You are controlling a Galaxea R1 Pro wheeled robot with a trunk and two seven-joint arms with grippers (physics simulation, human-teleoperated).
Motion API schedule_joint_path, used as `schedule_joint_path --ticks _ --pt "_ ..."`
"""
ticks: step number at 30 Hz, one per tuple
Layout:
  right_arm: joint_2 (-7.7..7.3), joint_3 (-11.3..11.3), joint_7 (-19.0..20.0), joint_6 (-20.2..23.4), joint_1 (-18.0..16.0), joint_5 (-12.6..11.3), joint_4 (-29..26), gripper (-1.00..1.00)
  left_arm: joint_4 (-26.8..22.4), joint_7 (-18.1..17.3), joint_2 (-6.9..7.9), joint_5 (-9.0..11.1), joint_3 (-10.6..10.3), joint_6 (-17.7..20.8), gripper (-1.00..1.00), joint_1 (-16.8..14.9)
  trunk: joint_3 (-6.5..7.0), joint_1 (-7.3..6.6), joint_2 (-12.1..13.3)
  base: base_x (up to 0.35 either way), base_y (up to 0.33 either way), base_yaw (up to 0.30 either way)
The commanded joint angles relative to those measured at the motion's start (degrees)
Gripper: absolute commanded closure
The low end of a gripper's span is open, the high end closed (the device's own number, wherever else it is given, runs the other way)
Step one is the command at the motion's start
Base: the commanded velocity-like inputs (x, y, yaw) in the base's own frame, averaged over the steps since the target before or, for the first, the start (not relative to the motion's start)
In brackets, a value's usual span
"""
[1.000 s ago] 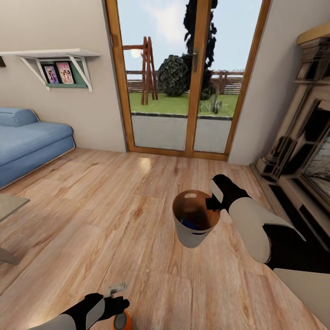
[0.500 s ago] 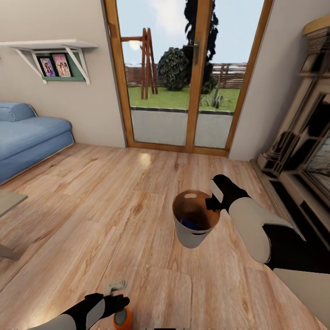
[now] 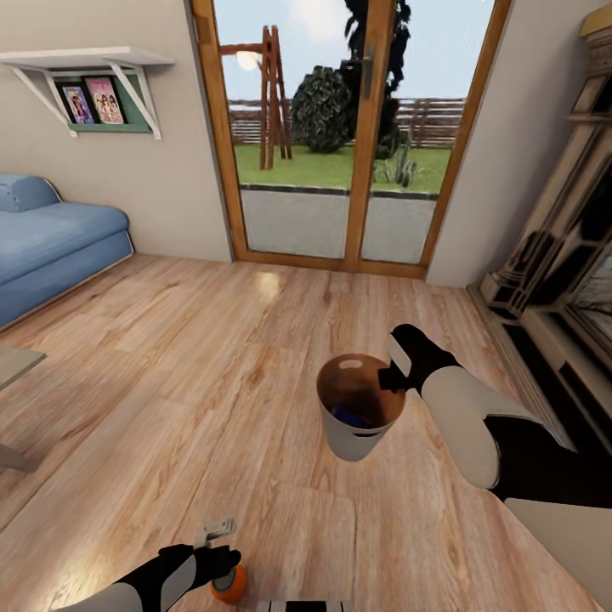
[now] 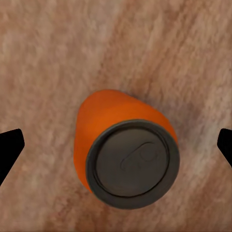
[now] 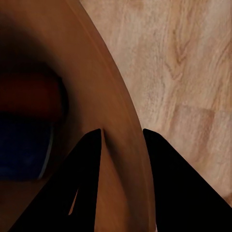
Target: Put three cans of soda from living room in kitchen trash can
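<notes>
Fingers (image 5: 92, 159) astride bucket rim (image 5: 126, 121)

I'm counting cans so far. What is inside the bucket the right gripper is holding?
Inside the bucket a blue can shows in the head view. The right wrist view adds a reddish shape beside it, probably a second can. The bucket's wall hides the rest of the bottom.

Soda can (image 3: 348, 416) inside tash can (image 3: 353, 438)
</notes>
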Motion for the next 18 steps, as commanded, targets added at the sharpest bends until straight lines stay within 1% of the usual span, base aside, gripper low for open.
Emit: schedule_joint_path --ticks 1,10,15,18 --pt "0.05 -0.2 0.3 0.0 0.0 -0.6 0.0 1.0 0.0 0.0 -0.01 0.0 0.0 0.0 -1.0 0.0 0.01 -0.01 0.0 0.0 0.0 0.0" --pt "0.22 -0.2 0.3 0.0 0.0 -0.6 0.0 1.0 0.0 0.1 -0.11 0.0 0.0 0.0 -1.0 0.1 0.01 -0.01 0.0 0.0 0.0 0.0" --pt "0.23 -0.2 0.3 0.0 0.0 -0.6 0.0 1.0 0.0 0.1 -0.18 0.0 -0.1 -0.1 -1.0 0.1 -1.1 0.12 -0.1 0.0 0.0 0.0" --pt "0.24 -0.2 0.3 0.0 0.0 -0.5 0.0 1.0 0.0 0.1 -0.24 0.0 -0.1 -0.2 -1.0 0.2 -1.1 0.12 -0.1 0.0 0.0 0.0"
